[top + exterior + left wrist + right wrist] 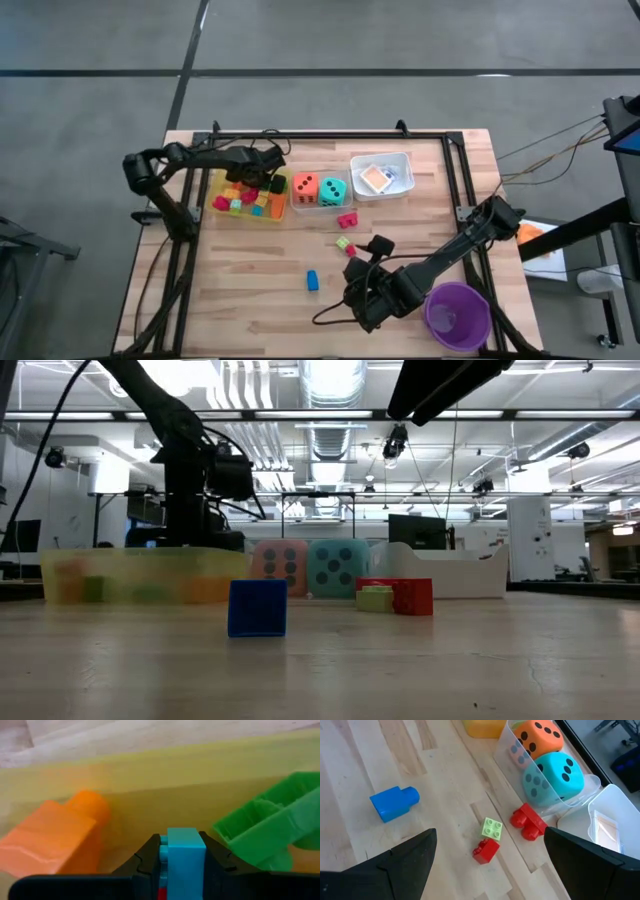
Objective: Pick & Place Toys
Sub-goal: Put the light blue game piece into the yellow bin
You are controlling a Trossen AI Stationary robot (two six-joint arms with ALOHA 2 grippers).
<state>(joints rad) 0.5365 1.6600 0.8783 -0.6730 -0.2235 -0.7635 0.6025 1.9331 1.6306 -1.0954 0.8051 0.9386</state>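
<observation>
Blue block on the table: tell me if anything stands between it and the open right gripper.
Nothing visible does. The blue block lies alone on bare wood ahead of the right gripper; the red block and green block sit off to one side.

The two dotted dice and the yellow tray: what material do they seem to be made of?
The orange die and teal die look like soft foam: matte, with rounded edges. The yellow tray seems thin translucent plastic, since blocks show blurred through its wall. Neither can be confirmed by sight alone.
</observation>
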